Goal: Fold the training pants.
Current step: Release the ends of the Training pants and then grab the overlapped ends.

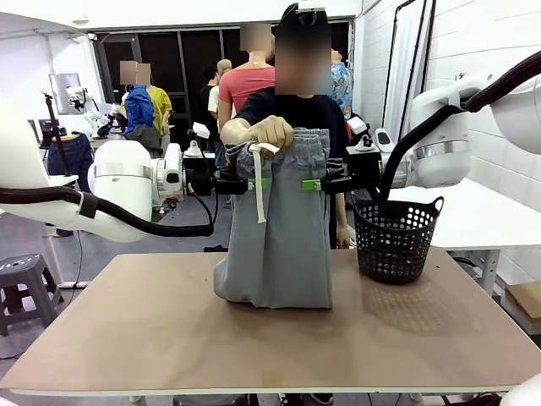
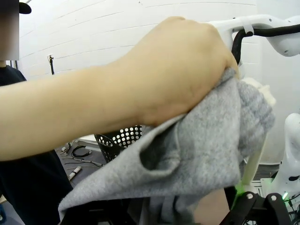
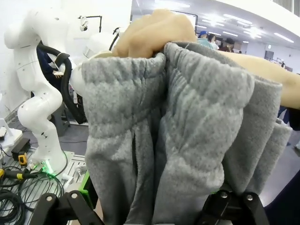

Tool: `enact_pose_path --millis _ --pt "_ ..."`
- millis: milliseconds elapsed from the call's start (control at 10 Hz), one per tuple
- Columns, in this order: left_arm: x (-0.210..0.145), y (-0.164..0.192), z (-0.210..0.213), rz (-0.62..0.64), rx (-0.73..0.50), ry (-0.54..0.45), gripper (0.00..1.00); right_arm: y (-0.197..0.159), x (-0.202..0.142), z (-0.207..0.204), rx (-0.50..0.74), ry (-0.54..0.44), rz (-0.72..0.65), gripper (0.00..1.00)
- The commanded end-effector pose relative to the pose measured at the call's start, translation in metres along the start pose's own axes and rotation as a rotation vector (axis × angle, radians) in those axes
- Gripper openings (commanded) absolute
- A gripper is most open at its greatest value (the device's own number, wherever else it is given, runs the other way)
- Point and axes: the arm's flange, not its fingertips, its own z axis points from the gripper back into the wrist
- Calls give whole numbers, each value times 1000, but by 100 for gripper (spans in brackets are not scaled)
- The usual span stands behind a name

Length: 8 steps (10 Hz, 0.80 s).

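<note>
A person's hand (image 1: 269, 131) holds the light grey training pants (image 1: 283, 245) up by the gathered waistband, and the legs hang down onto the table (image 1: 254, 338). A white drawstring (image 1: 259, 190) dangles at the front. My left gripper (image 1: 252, 183) is at the pants' left edge and my right gripper (image 1: 317, 184) at the right edge, both just below the waistband. In the left wrist view the fabric (image 2: 201, 154) hangs between the wide-apart fingers of the left gripper (image 2: 173, 211). In the right wrist view the pants (image 3: 187, 140) hang between the spread fingers of the right gripper (image 3: 150, 206). Both are open.
A black basket (image 1: 396, 241) stands on the table's right side, close to the right arm. The person stands at the far edge behind the pants. The near half of the table is bare wood.
</note>
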Motion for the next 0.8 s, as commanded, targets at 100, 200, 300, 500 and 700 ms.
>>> enact_pose_path --millis 100,200,300,500,700 --pt "-8 -8 11 -22 33 -5 100 9 -1 7 -29 5 -26 100" --pt "-9 -9 16 -32 44 -12 100 11 -1 11 -43 1 -25 100" --pt "-10 -11 21 -37 63 -12 100 12 -1 15 -57 -1 -24 100" --pt "-11 -14 30 -58 102 -13 100 14 -3 20 -71 5 -23 100" --pt "-13 -14 36 -73 153 7 100 17 -2 24 -87 7 -18 100"
